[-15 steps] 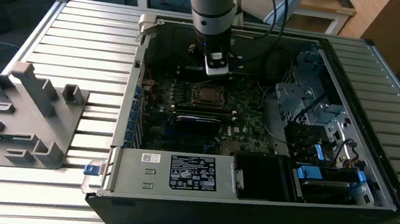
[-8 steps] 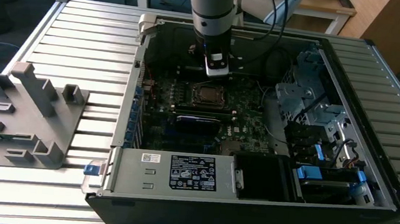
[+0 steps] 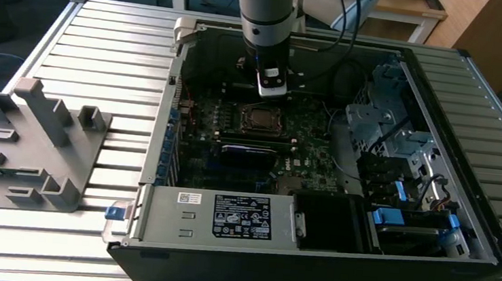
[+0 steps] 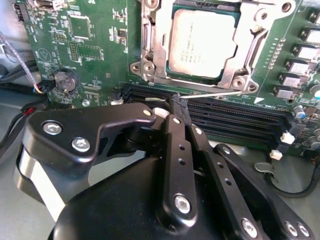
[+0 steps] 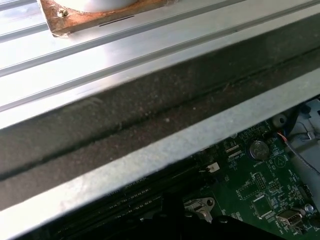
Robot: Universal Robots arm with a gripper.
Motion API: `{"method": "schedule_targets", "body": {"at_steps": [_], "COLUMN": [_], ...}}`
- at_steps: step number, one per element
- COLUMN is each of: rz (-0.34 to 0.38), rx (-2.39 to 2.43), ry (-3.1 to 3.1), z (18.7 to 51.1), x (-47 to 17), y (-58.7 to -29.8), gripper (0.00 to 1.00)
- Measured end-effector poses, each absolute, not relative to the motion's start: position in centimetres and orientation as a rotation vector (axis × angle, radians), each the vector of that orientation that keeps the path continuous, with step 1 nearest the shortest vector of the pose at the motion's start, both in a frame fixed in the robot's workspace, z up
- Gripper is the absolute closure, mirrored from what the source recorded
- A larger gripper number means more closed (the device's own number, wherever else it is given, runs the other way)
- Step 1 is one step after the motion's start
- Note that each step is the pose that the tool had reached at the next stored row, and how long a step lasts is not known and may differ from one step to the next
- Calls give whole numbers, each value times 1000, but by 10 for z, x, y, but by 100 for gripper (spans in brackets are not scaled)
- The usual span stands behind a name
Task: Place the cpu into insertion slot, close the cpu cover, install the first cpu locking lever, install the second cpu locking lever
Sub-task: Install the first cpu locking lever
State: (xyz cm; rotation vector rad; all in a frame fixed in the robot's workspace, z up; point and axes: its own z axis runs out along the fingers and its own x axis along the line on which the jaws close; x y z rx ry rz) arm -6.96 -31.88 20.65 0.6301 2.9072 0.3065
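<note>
The cpu (image 4: 202,42) lies flat in its socket on the green motherboard, its silver-tan top showing through the window of the cpu cover (image 4: 157,45). The cover's silver frame lies down over the chip. A thin metal locking lever (image 4: 212,93) runs along the socket's edge beside the memory slots. My gripper (image 4: 178,100) is shut, and its black fingertips meet at that lever's free end; I cannot tell whether they grip it. In the exterior view the gripper (image 3: 271,91) hangs inside the open computer case, just behind the cpu (image 3: 260,119).
Black memory slots (image 4: 235,117) lie beneath the gripper's fingers, beside the socket. A coin battery (image 4: 65,81) and loose cables sit nearby. The power supply (image 3: 242,216) fills the case's front, drive cages (image 3: 387,139) stand at the exterior view's right, and a grey fixture (image 3: 32,142) rests on the table at its left.
</note>
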Motion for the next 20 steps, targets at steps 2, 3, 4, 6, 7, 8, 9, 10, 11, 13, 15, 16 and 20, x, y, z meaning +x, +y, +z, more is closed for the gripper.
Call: {"method": "schedule_targets", "body": {"at_steps": [2,3,4,6,7,8,9,10,11,13,15,16,20], "rz": [307,307,307,307,307,307,307,307,307,307,307,307,307], "rx": [630,630,630,630,630,630,630,630,630,630,630,630,630], "ry": [2907,2907,2907,2907,2907,2907,2907,2907,2907,2907,2907,2907,2907], "z": [205,205,205,205,205,205,205,205,204,204,204,204,204], "x": [-70,-70,-70,-70,-70,-70,-69,-69,-68,-67,-65,-64,-61], "y": [-319,-319,-319,-319,-319,-319,-319,-319,-319,-319,-319,-319,-319], "gripper": [90,90,90,90,90,90,90,90,90,90,90,90,90]}}
